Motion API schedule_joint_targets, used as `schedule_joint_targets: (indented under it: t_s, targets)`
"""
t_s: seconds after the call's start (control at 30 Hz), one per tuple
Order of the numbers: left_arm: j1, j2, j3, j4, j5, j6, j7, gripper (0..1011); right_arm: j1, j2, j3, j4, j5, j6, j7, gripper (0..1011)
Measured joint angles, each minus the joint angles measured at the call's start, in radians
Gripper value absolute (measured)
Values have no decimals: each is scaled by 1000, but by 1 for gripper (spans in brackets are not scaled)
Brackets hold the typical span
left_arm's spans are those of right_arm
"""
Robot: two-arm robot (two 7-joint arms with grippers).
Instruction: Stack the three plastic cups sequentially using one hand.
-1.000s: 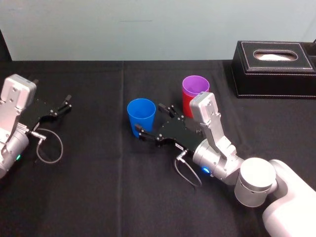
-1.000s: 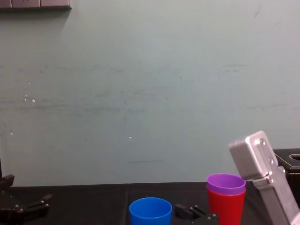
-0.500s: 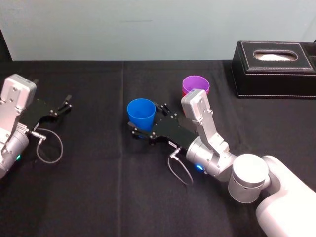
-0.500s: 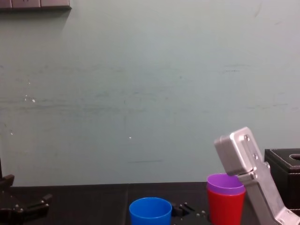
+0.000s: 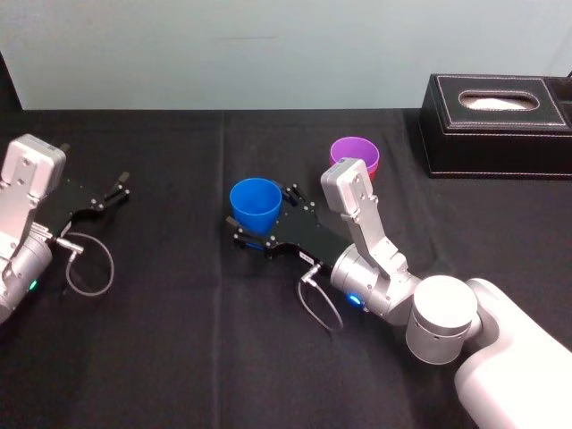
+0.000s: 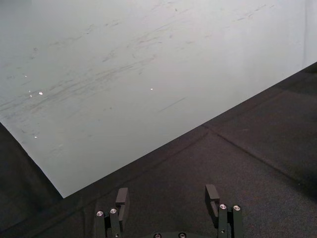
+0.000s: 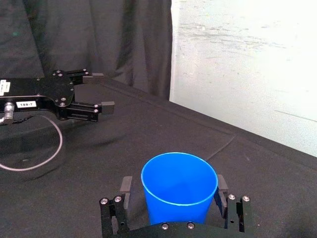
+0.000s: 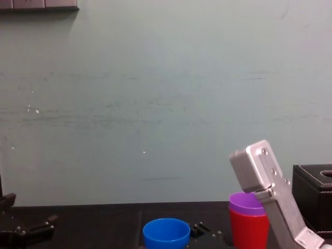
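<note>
Now the blue cup [image 5: 256, 204], mid-table, is to be grasped: my right gripper [image 7: 173, 187] straddles it, jaws apart, apparently not yet clamped. The purple cup [image 5: 355, 149] sits nested in the red cup [image 8: 249, 228] nearby. Next I must close, lift, and lower the blue cup into the purple cup. The left gripper [image 5: 121, 188] is parked at the left, jaws apart.
</note>
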Motion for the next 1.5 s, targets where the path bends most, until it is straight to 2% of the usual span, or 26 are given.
schedule_joint_targets:
  t_s: [0.6,0.9,1.27,1.5]
  targets:
    - [0,0,0,0,0,0,0,1005,10,-19,13,42,4,-38,-5,1004]
    - [0,0,0,0,0,0,0,1005,10,-19,13,42,5,-38,-4,1004]
    - [0,0,0,0,0,0,0,1005,10,-18,12,41,5,-36,-4,790]
    - [0,0,0,0,0,0,0,1004,9,-14,12,28,1,-25,-4,754]
